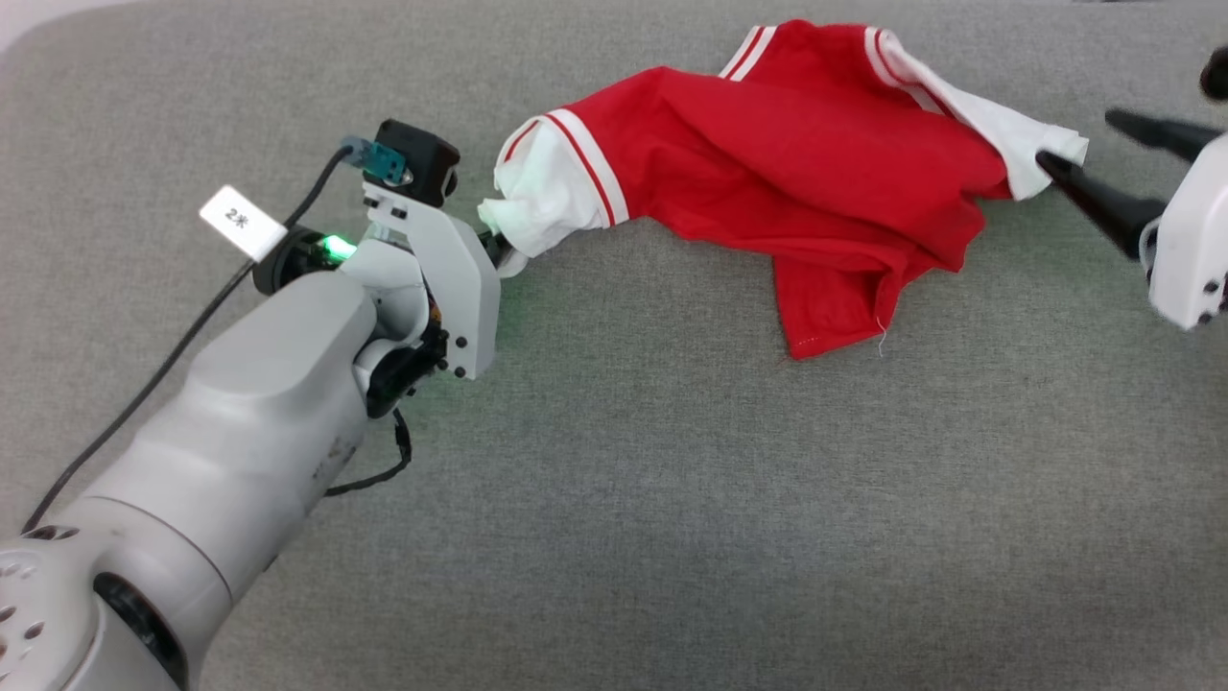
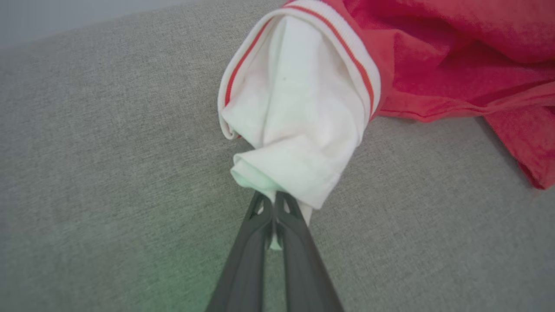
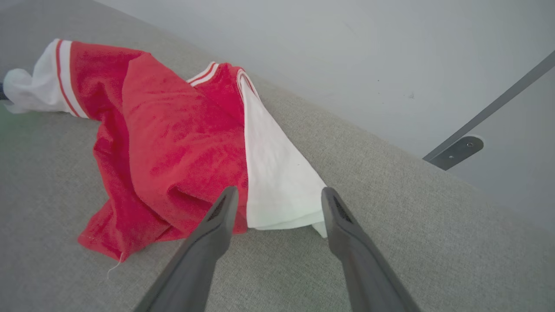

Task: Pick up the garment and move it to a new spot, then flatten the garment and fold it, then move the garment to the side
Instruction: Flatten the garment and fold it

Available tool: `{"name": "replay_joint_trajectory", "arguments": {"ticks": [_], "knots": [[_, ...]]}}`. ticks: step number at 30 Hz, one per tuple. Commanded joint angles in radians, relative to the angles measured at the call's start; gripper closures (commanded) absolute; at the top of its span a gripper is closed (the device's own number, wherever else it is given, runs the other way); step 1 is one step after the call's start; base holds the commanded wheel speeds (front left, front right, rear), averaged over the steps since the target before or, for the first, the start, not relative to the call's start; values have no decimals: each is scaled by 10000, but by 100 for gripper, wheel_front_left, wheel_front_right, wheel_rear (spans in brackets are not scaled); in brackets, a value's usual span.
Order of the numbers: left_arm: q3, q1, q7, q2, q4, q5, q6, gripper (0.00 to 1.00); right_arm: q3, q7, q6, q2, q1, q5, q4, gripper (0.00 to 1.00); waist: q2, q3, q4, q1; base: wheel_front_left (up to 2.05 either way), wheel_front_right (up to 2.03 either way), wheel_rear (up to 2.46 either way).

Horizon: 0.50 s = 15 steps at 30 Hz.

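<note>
While the left pincer (image 2: 274, 199) is clamped shut on the bunched tip of one white sleeve (image 2: 295, 130), the right pincer (image 3: 279, 195) stands wide apart. Its two dark fingers (image 3: 208, 242) flank the end of the other white sleeve (image 3: 277, 182) without closing on it. In the head view its lower fingertip overlaps that sleeve's edge from well above.

Between the two pincers lies the garment (image 1: 796, 163), a single red T-shirt, crumpled on the grey upholstered surface (image 1: 672, 499). Its red body is heaped in loose folds. One hem corner (image 1: 825, 326) spills toward the robot with a white thread trailing from it. Red-and-white striped trim shows at both sleeve seams and at the collar. Any lettering is folded out of sight.

In the right wrist view the garment's collar side lies near the far edge of the surface. Beyond that edge rises a pale wall (image 3: 347, 52) with one slanted grey metal bar (image 3: 455, 149) bolted to it. In the head view the surface's rounded corner (image 1: 19, 48) shows at the upper left.

On the robot's side of the garment a broad stretch of bare grey fabric runs across the whole width. The left forearm (image 1: 249, 413) lies over part of it and carries a black cable (image 1: 182, 345) and one white tag (image 1: 242, 221).
</note>
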Motion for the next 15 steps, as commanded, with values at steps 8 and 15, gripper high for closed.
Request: {"name": "replay_joint_trajectory", "arguments": {"ticks": [8,15], "knots": [[-12,-86,-65,-73,-90,28,-13,100,-331,167,-11,314,-227,-195,57,0,0,148,143,0,0,0,0],[-15,-173,-159,-111,-114,54,-13,100,-402,89,-11,587,-475,-768,442,0,0,273,264,0,0,0,0]]}}
